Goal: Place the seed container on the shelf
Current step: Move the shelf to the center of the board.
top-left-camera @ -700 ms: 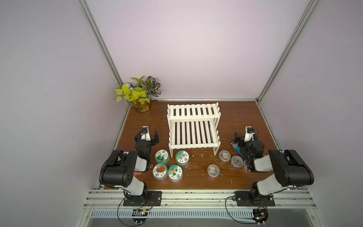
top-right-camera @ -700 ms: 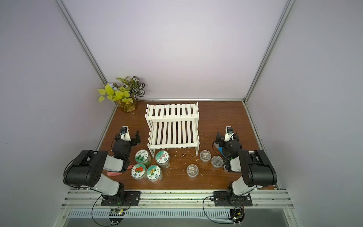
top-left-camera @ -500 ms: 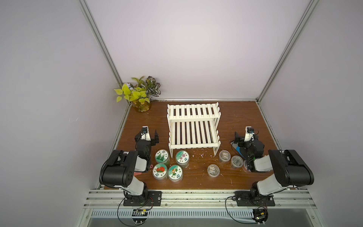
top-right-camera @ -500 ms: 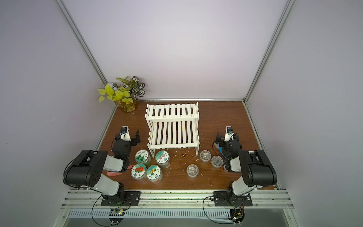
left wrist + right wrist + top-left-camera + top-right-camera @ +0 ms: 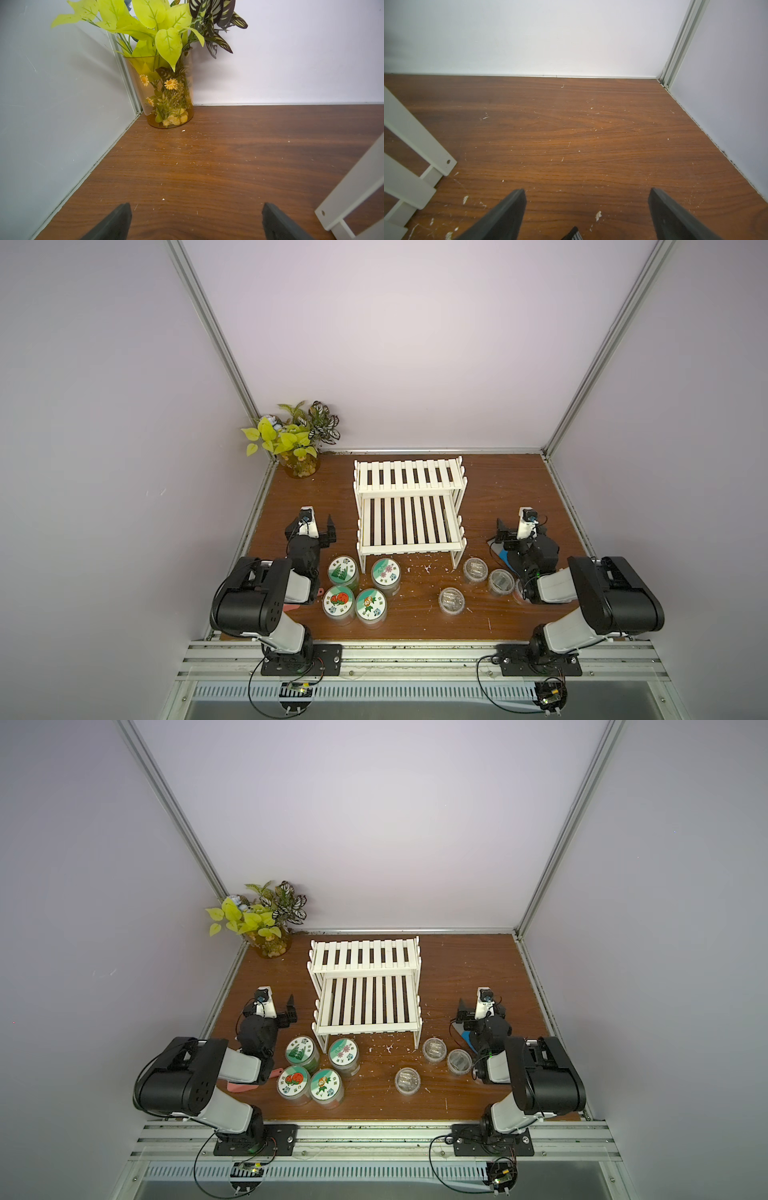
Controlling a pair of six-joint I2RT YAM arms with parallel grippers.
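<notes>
Nothing has moved in the past moment, so your task looks not yet begun. The round clear seed container with a green-and-white flower lid (image 5: 385, 572) stands on the brown wood-grain counter (image 5: 511, 485) toward its front edge, just before the white slatted two-tier shelf (image 5: 409, 526), whose tiers are bare. Your left tool (image 5: 195, 209) and right tool (image 5: 587, 195) flank the shelf, each spread wide and pinching nothing.

My tabletop (image 5: 498, 497) is dark wood grain, scuffed, flecked with white crumbs. Plain pale lilac walls (image 5: 395, 344) box it on three sides. Vase (image 5: 300, 466) of leafy greenery sits in a far corner, just beside an aluminium post (image 5: 214, 335); second post (image 5: 604, 339) well across from the vase. Soft, even light.
</notes>
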